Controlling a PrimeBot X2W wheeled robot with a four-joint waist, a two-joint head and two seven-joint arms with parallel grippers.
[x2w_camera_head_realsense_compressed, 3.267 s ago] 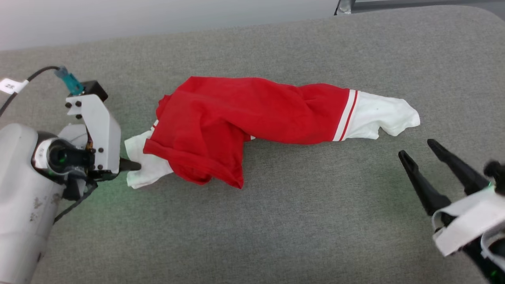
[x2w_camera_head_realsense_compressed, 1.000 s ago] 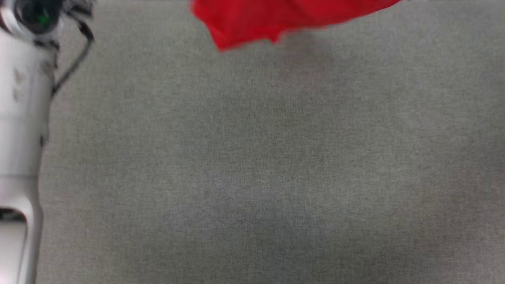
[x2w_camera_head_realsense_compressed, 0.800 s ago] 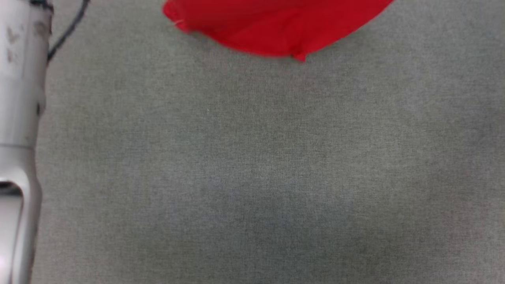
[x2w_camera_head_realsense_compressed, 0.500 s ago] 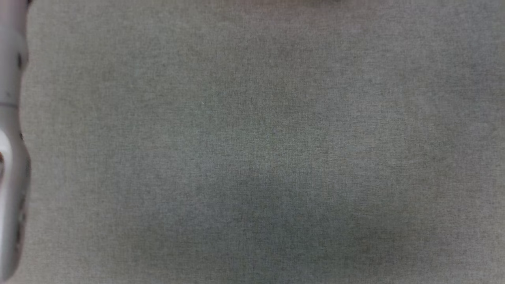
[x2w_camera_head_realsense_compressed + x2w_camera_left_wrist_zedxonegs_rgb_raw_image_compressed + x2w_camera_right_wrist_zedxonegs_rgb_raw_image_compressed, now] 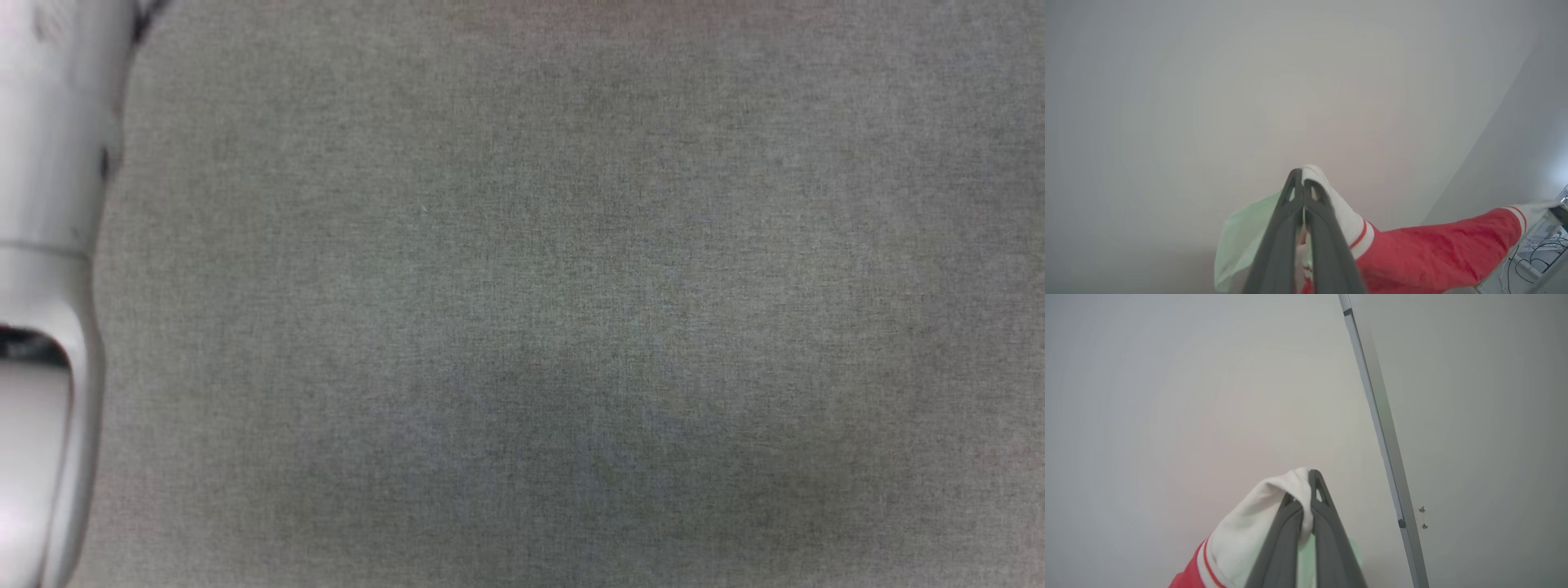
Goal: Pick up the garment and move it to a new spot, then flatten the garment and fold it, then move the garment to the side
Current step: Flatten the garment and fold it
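Pinching one white sleeve end apiece, the left end effector (image 5: 1303, 179) and the right end effector (image 5: 1302, 496) are both closed tight on the red jersey-style garment (image 5: 1433, 249) with white cuffs and red-and-white stripe trim. The garment stretches from the lower centre to the lower right of the left wrist view, and I judge it is held up off the surface.

This looks like the first step, carrying the shirt to a new spot. The next move calls for lowering both ends evenly and laying the cloth out flat.

In the head view, the grey woven cloth-covered desk (image 5: 571, 286) shows plain weave, with a pale forearm (image 5: 49, 163) along the left edge. Beyond the fingers is a plain pale wall (image 5: 1249, 81). A grey metal strip (image 5: 1380, 416) runs diagonally down the right half of the right wrist view.
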